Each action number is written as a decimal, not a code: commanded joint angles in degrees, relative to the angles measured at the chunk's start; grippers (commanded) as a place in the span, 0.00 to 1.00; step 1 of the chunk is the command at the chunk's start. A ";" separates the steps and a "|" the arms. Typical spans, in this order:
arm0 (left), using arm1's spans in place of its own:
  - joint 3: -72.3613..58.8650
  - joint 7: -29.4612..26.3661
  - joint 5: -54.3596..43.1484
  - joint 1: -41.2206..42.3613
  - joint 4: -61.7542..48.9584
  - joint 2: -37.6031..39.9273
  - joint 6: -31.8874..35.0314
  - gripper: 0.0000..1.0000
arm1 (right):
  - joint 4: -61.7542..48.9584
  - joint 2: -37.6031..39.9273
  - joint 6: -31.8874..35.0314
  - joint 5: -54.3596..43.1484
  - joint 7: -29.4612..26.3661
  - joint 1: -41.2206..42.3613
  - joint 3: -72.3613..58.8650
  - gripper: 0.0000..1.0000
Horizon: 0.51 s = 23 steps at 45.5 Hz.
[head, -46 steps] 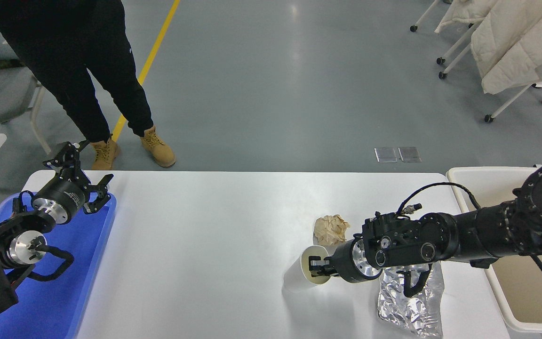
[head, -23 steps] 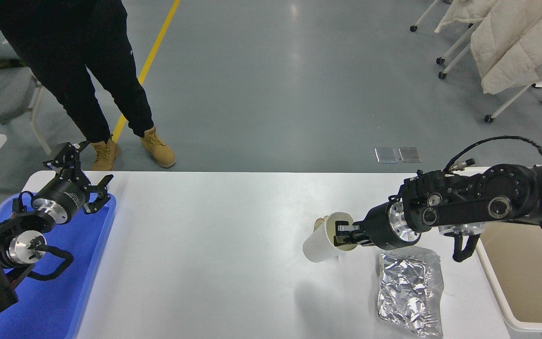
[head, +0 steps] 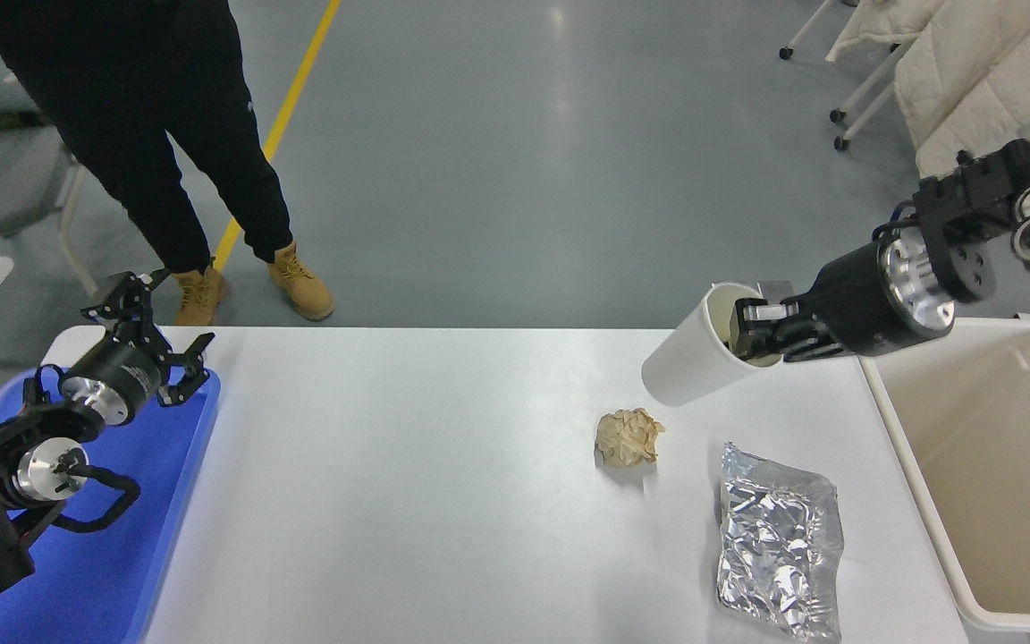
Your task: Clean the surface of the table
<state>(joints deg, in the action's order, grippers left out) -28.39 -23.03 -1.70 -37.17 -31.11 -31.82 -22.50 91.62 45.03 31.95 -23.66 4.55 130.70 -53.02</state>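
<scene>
The white table surface (head: 408,483) fills the lower half of the head view. On it lie a crumpled tan paper ball (head: 628,436) and a silver foil bag (head: 779,542) at the right. My right gripper (head: 756,333) is shut on the rim of a white paper cup (head: 698,360), one finger inside the mouth. It holds the cup tilted in the air above the table's far right part, left of the cream bin (head: 998,465). My left gripper (head: 153,335) is parked at the lower left over the blue tray (head: 113,572), fingers spread open.
The cream bin stands off the table's right end. The blue tray sits at the table's left end. A person in black trousers and tan boots (head: 300,282) stands beyond the far left edge. Chairs with white coats (head: 971,80) are at the far right.
My right gripper lifted the white cup off the table and carried it up and to the right, toward the bin. The paper ball is now uncovered. The left arm has not moved.
</scene>
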 commanded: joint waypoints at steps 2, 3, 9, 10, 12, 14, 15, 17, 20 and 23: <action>0.00 0.00 0.03 -0.01 0.00 0.00 0.00 1.00 | -2.84 4.19 5.14 -4.29 -0.06 3.95 -1.03 0.00; 0.00 0.00 -0.06 -0.01 0.00 0.00 0.00 1.00 | -3.54 4.37 5.14 -4.38 -0.06 3.42 -1.38 0.00; 0.00 0.00 0.03 -0.01 0.00 0.00 0.00 1.00 | -10.39 6.12 5.14 -4.82 0.02 -1.49 -2.17 0.00; 0.00 0.00 -0.06 -0.01 0.00 0.00 0.00 1.00 | -11.80 6.30 5.14 -5.17 0.02 -2.55 -2.17 0.00; 0.00 0.00 -0.06 -0.01 0.00 0.00 0.00 1.00 | -14.61 6.91 5.05 -6.22 0.02 -4.74 -1.82 0.00; 0.00 0.00 -0.06 -0.01 0.00 0.00 0.00 1.00 | -17.33 7.70 5.05 -7.01 0.11 -7.12 -1.47 0.00; 0.00 0.00 -0.06 -0.01 0.00 0.00 0.00 1.00 | -19.00 8.06 5.05 -7.19 0.20 -8.26 -1.38 0.00; 0.00 0.00 -0.06 -0.01 0.00 0.00 0.00 1.00 | -21.64 8.67 5.05 -7.37 0.29 -10.20 -1.21 0.00; 0.00 0.00 0.03 -0.01 0.00 0.00 0.00 1.00 | -25.86 9.29 5.05 -7.46 0.55 -13.45 -0.68 0.00; 0.00 0.00 -0.06 -0.01 0.00 0.00 0.00 1.00 | -30.87 9.55 4.96 -7.46 0.64 -17.49 0.46 0.00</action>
<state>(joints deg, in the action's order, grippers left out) -28.41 -23.03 -1.72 -37.17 -31.10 -31.81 -22.50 75.32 52.03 36.57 -29.58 4.78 123.87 -54.21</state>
